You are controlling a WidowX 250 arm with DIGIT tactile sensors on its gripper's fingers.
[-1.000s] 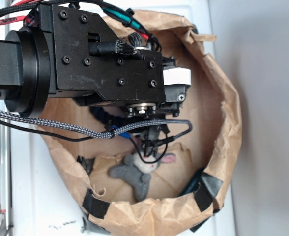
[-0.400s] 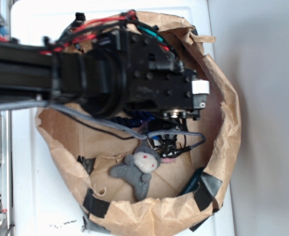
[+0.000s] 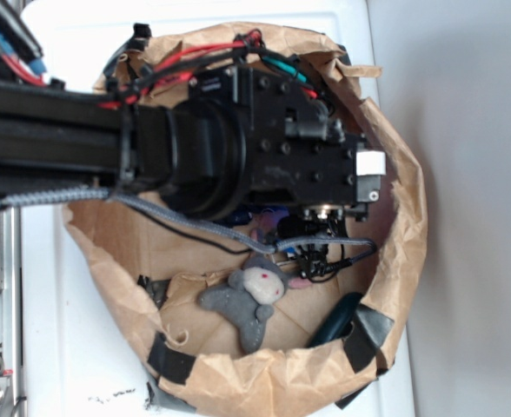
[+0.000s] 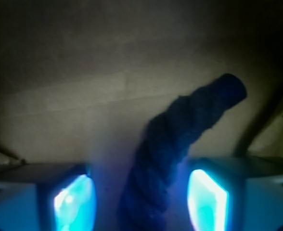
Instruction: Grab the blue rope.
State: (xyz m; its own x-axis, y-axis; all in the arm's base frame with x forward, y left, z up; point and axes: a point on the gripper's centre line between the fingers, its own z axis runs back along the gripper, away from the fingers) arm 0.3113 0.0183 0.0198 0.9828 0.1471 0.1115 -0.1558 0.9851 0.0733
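Tool (image 4: 140, 202) fingers stand apart astride the blue rope (image 4: 180, 144) low in the wrist frame, which sits about midway between them, so closing should take it across its twisted body.

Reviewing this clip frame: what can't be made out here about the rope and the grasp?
- Exterior view: the blue rope is almost wholly hidden under the arm, so is the gripper; only a dark-blue scrap shows.
- Wrist view: the rope's near end is cut off by the bottom edge; gaps show beside it, so actual contact with the fingers is unclear.
- Wrist view: dim, blurred; bag floor detail lost.
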